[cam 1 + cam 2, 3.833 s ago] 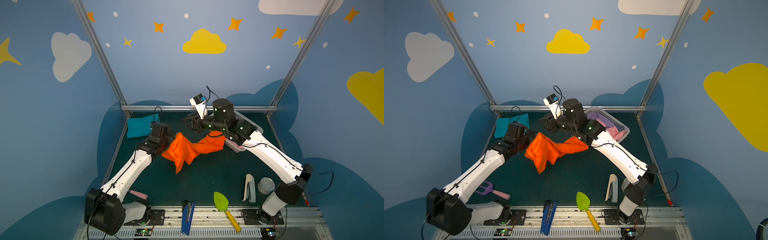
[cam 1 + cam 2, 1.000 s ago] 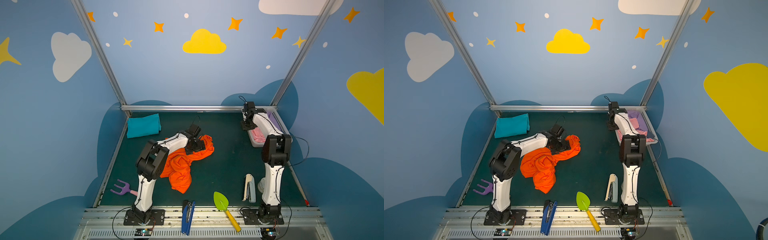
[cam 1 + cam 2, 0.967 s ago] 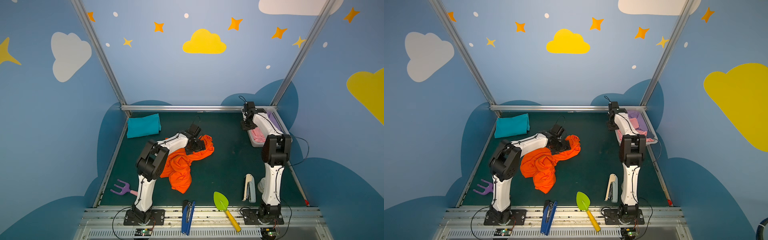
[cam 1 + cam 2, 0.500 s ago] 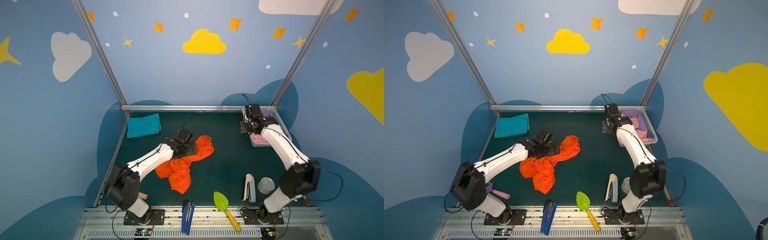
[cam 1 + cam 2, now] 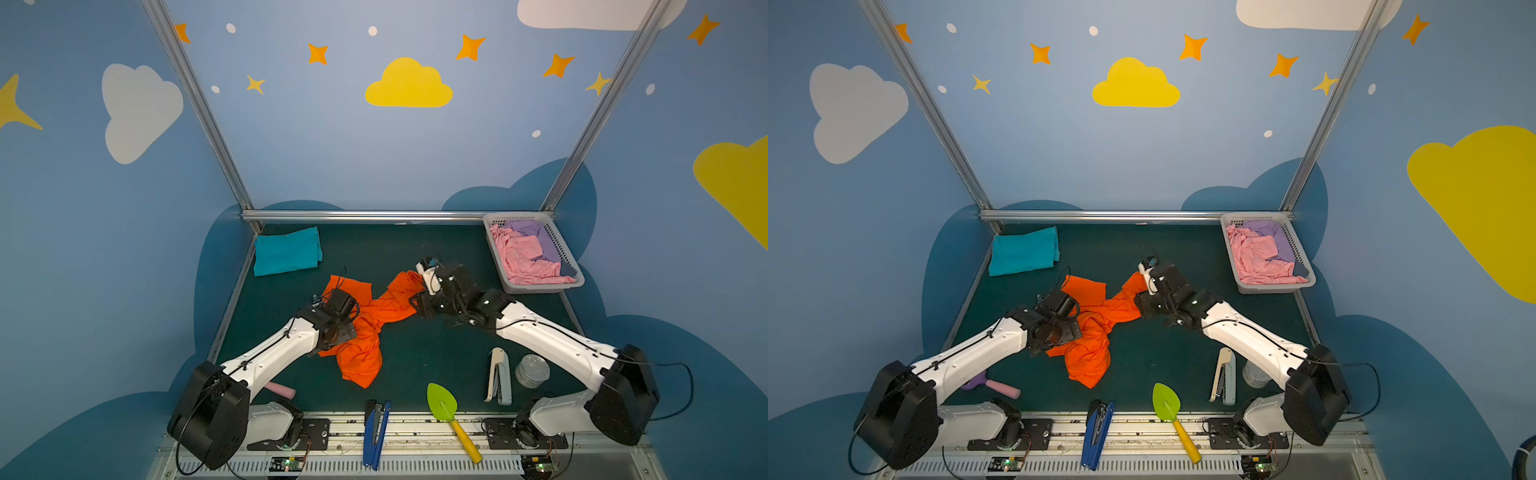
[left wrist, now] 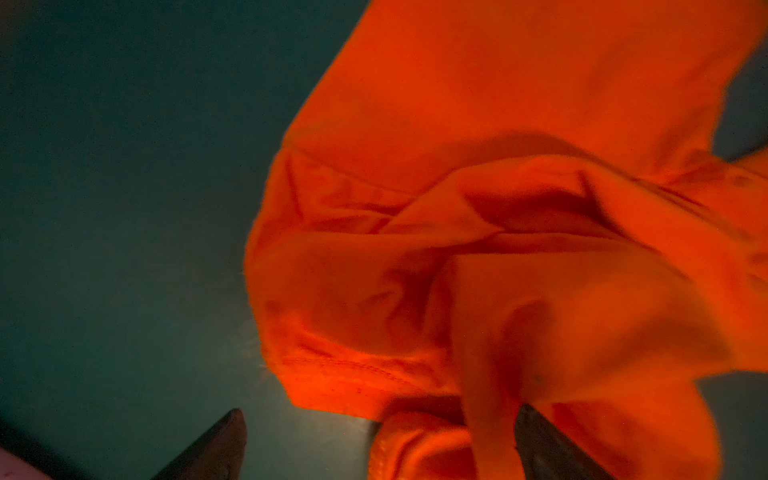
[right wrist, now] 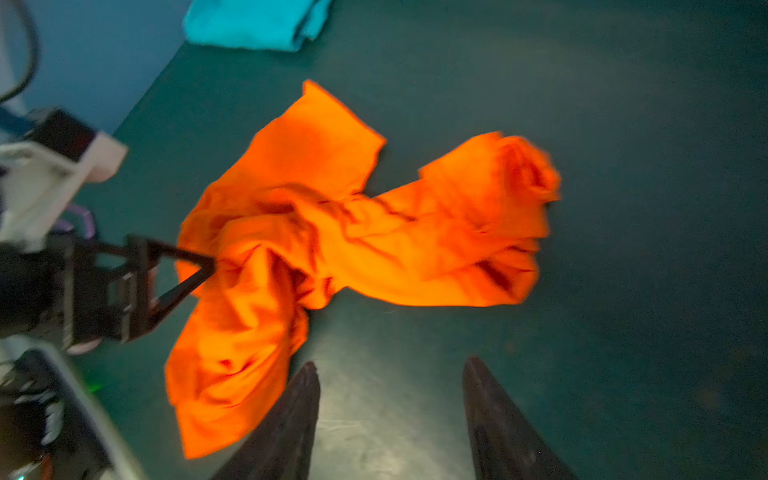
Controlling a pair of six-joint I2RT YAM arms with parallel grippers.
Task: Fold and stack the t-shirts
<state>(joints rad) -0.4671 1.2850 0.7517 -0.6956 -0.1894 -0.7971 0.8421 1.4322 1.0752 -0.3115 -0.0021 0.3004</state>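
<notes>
Bare table lies open between the orange shirt and the stapler; the basket blocks the far right corner, the teal shirt the far left.

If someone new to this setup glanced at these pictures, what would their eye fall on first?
The crumpled bright orange t-shirt sprawled in the middle of the dark green table stands out at once, with the left gripper and right gripper open at either side of it. Next come the folded teal t-shirt in the far left corner and the white basket in the far right corner, holding pink cloth and purple cloth.
</notes>
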